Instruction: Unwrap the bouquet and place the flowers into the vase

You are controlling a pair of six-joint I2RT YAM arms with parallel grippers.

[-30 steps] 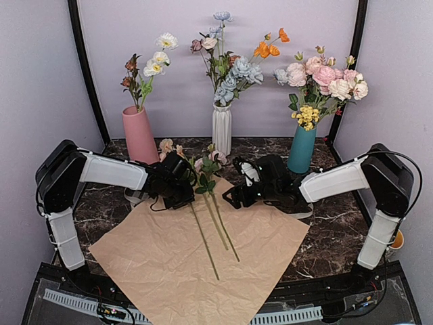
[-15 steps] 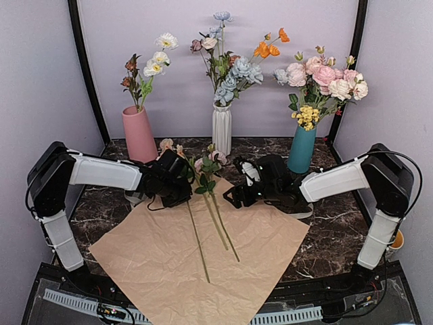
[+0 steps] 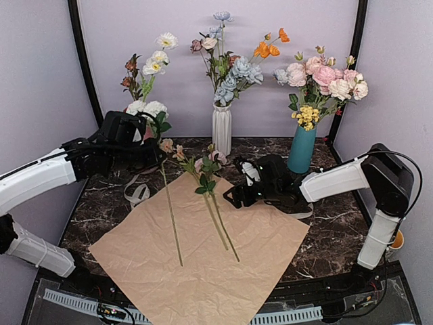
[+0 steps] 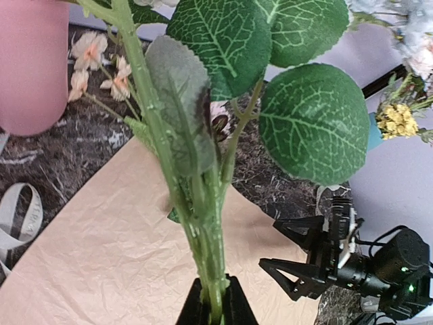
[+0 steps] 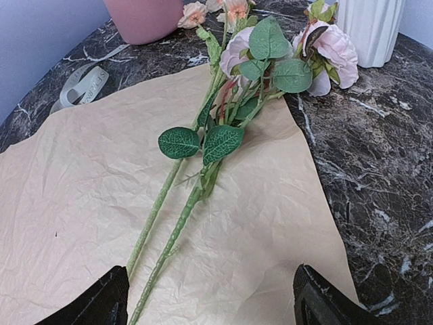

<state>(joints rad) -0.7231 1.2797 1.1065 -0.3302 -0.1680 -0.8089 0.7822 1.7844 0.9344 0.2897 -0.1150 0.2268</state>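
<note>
I am watching the top external camera looking down from high at the near edge toward the lilac back wall (image 3: pixel 108 40), taking in the whole dark marble table (image 3: pixel 331 223) from a distance. The left wrist camera is sitting very near a green leafy flower stem (image 4: pixel 197 230) rising from the left gripper (image 4: pixel 215 301). It is facing across the crumpled tan kraft paper sheet (image 4: pixel 101 237) to the right gripper (image 4: pixel 283 249). The right wrist camera is hanging low over that paper, facing the matte pink vase (image 5: pixel 145 17). All three views are sharing the paper; both wrist views are sharing the vase.
</note>
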